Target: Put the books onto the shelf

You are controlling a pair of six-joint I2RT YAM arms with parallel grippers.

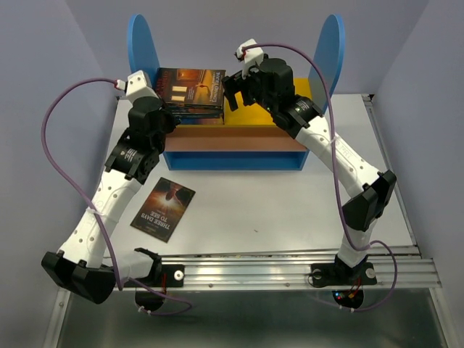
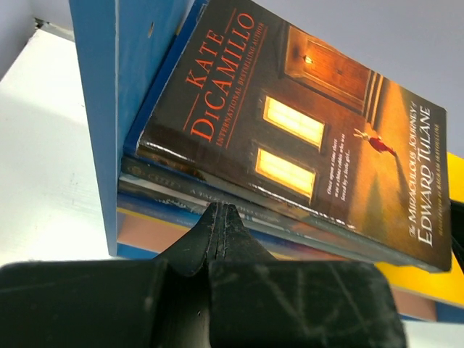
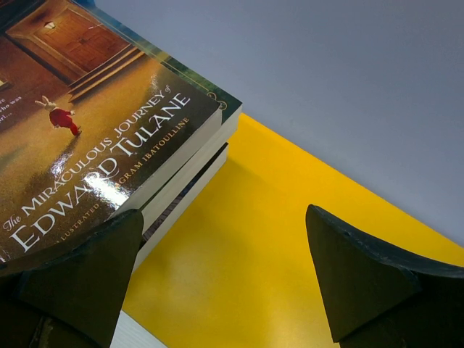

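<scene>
On top of the shelf (image 1: 232, 158) the books (image 1: 192, 90) lie stacked by its left panel (image 1: 142, 43). Left gripper (image 2: 221, 217), fingers pressed together, seems to touch the stack's edge; right gripper (image 3: 225, 217), spread wide, flanks it, so nudge low and slowly.

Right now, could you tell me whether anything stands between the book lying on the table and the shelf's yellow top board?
Nothing lies on the table between the book and the shelf. At the yellow top board, the shut left gripper sits at the stack of books and the open right gripper hovers beside it, crowding the spot.
</scene>
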